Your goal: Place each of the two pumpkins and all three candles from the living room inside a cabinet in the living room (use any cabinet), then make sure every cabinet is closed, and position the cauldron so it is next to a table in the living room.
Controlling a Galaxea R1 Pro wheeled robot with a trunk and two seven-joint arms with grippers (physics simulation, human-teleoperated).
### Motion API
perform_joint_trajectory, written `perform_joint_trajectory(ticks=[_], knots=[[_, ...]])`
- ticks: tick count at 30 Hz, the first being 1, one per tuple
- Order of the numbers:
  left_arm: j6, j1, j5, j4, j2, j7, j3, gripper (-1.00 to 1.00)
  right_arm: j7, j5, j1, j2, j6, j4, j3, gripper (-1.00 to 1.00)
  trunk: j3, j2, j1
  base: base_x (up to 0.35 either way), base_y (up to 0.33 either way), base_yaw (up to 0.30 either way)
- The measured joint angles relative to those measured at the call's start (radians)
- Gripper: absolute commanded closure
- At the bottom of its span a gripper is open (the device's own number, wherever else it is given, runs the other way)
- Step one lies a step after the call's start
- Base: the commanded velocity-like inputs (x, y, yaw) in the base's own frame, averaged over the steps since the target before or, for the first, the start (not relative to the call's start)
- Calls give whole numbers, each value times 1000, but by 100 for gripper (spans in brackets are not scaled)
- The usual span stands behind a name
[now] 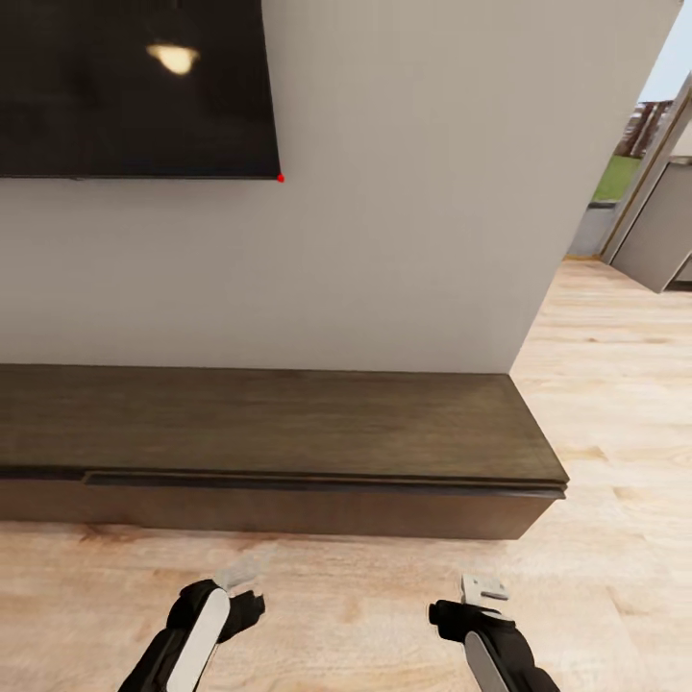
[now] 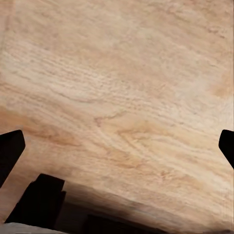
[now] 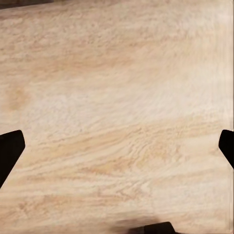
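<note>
The long, low dark-brown cabinet (image 1: 288, 423) stands against the pale wall straight ahead, its top bare and its front in shadow. A dark lip runs along the front just under the top. My left gripper (image 1: 240, 577) and right gripper (image 1: 483, 588) hang low over the plank floor in front of it, a short way off. In the left wrist view the left gripper (image 2: 117, 151) is open, its dark fingertips (image 2: 9, 146) wide apart over bare floor. The right gripper (image 3: 117, 151) is open the same way. The pumpkins, candles, cauldron and table are out of view.
A black TV screen (image 1: 135, 86) hangs on the wall above the cabinet. Light wood floor (image 1: 615, 404) runs past the cabinet's right end towards a glass door and a grey panel (image 1: 663, 231) at the far right.
</note>
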Motion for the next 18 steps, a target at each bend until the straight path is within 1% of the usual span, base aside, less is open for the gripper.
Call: perform_joint_trajectory(ticks=[1, 2, 4, 6, 9, 11, 15, 18], knots=[[-9, 0, -2, 60, 25, -2, 7, -100, 1, -3, -1, -14, 0, 3, -12, -100, 3, 7, -4, 0, 0, 0], [-25, 0, -2, 100, 38, -3, 10, -100, 2, -4, -1, -23, -1, 5, -21, -100, 6, 14, -8, 0, 0, 0], [-77, 0, -7, 155, 51, -5, 11, -100, 4, -6, -2, -40, -3, 15, -49, -100, 13, 28, -15, 0, 0, 0], [-113, 0, -9, 180, 57, -6, 8, -100, 5, -7, -2, -50, -5, 35, -76, -100, 19, 42, -23, 0, 0, 0], [-137, 0, -9, 205, 62, -6, 5, -100, 6, -7, -2, -54, -8, 87, -101, -100, 28, 63, -35, 0, 0, 0], [-154, 0, -11, 244, 63, -6, 8, -100, 7, -7, -2, -55, -13, 123, -120, -100, 34, 77, -42, 0, 0, 0], [-261, 0, -14, 337, 65, -6, 7, -100, 7, -2, -2, -56, -49, 196, -160, -100, 46, 105, -58, 0, 0, 0], [-300, 0, -25, 365, 65, -5, -6, -100, 6, 1, -2, -56, -69, 217, -169, -100, 56, 126, -69, 0, 0, 0]])
